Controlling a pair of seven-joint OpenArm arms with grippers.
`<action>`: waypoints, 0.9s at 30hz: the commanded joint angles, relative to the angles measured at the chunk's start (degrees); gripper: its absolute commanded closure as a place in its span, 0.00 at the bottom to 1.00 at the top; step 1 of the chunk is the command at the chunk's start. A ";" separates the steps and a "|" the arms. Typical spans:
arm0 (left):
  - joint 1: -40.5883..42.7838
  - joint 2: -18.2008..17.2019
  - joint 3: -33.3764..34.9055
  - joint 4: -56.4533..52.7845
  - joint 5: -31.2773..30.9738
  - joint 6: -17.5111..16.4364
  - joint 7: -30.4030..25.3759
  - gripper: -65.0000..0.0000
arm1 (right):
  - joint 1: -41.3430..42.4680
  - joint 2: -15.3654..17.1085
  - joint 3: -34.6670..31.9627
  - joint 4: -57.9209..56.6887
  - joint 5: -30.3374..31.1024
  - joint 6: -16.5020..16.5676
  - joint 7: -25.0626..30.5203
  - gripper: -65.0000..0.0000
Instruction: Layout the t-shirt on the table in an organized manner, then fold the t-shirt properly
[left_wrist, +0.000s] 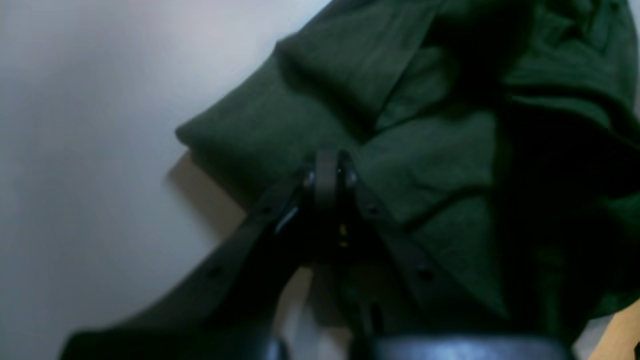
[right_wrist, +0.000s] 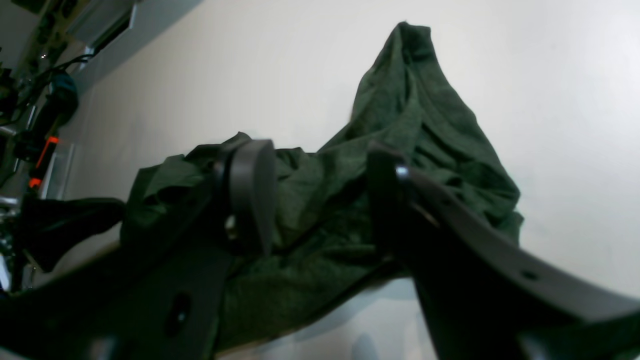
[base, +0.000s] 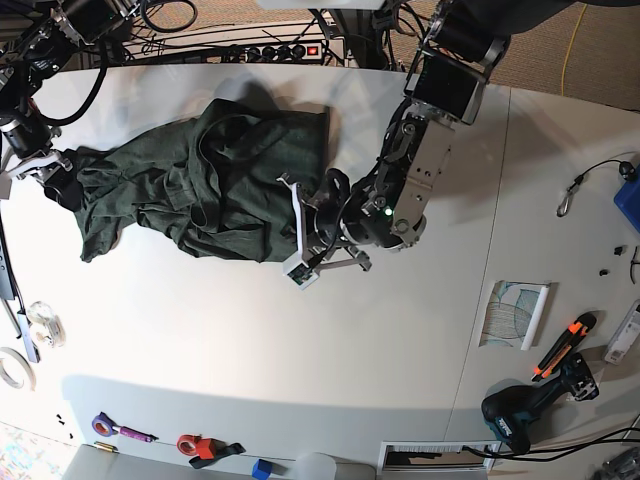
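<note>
— On the desk (base: 300, 350), where does the t-shirt (base: 200, 190) lie?

— Toward the upper left in the base view, as a dark green heap, crumpled and full of folds. One end tapers off to the left. The other edge stops near the middle of the desk.

— Which arm is at which end?

— The left gripper (left_wrist: 327, 167) is at the edge nearer the middle, on an arm that reaches down from the top of the base view. The right gripper (right_wrist: 320, 197) is at the tapered end, by the desk's left border.

— How do the left jaws stand?

— Pressed together, tips meeting, pinching a fold of the cloth. In the left wrist view the fabric beside them sits a little raised, with a shadow on the desk under its corner.

— And the right jaws?

— Partly open. The right wrist view shows a round pad (right_wrist: 252, 192) on one side and the other finger opposite, with rumpled green cloth in the gap between. Whether either one touches the cloth I cannot tell. Farther off, the t-shirt narrows to a point.

— Anything else on the desk?

— Well apart from the t-shirt, near the lower right corner, is a cordless drill (base: 530, 410) with an orange-handled tool (base: 562, 345) just beside it and a printed sheet (base: 515, 312) nearby. Rolls of tape (base: 12, 372) sit at the left border.
</note>
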 joint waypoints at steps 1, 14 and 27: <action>-1.36 0.79 0.48 0.70 -0.68 -0.15 -2.51 1.00 | 0.48 1.27 0.11 1.01 1.40 0.57 1.38 0.56; -7.04 0.98 13.70 -8.52 5.14 7.32 -8.83 1.00 | 0.48 1.27 0.11 1.01 1.40 0.57 1.36 0.56; -9.68 6.78 15.43 -14.71 10.21 9.42 -18.32 1.00 | 0.46 0.96 0.11 1.01 1.38 0.57 1.29 0.56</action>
